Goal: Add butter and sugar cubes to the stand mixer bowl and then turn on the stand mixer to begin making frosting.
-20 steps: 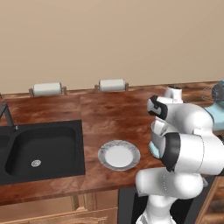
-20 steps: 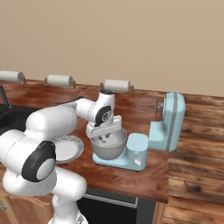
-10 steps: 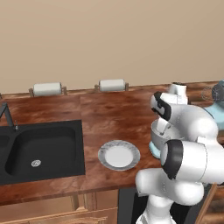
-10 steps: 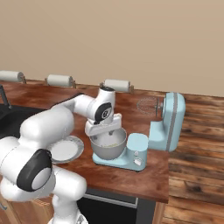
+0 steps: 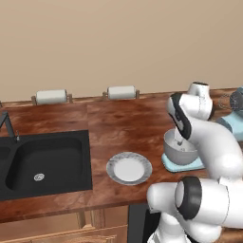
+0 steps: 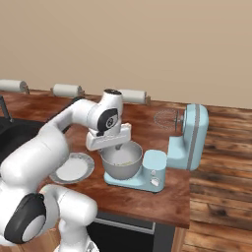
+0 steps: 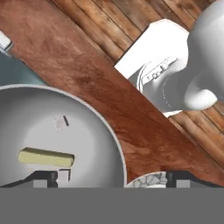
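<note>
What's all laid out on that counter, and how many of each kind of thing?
Stand mixer: 1
Stand mixer bowl: 1
Butter in the bowl: 1
Sugar cubes in the bowl: 2
Plate: 1
Paper towel rolls at the back: 3
Sink: 1
Total: 10
</note>
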